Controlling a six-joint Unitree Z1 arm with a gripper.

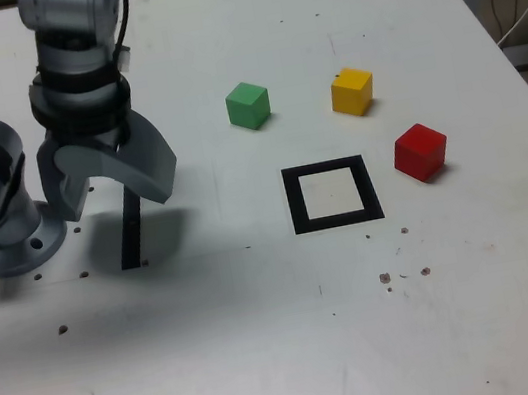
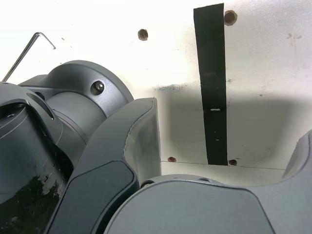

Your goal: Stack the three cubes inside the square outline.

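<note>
Grey metal jaws are standing wide apart and holding nothing, so your gripper is hanging empty over the black strip near the arm's base, at the exterior view's left, well away from everything you actually need. Going out from there, the square outline is sitting bare in the middle of the table, white centre showing, nothing stacked yet. The green cube is waiting beyond its far-left corner, the yellow cube beyond its far-right corner, and the red cube is sitting just off its right side, a bit skewed. Honestly I think that red one is the risk: with jaws this broad, you're probably nudging it as you're lowering a different cube into the frame. Also, that skew could be making it twist or slip in a pinch if you're not lining up first. Nothing else is blocking the way; just screw holes and specks. In the wrist view the strip, the arm's base and a hex key are showing, no cubes.
</note>
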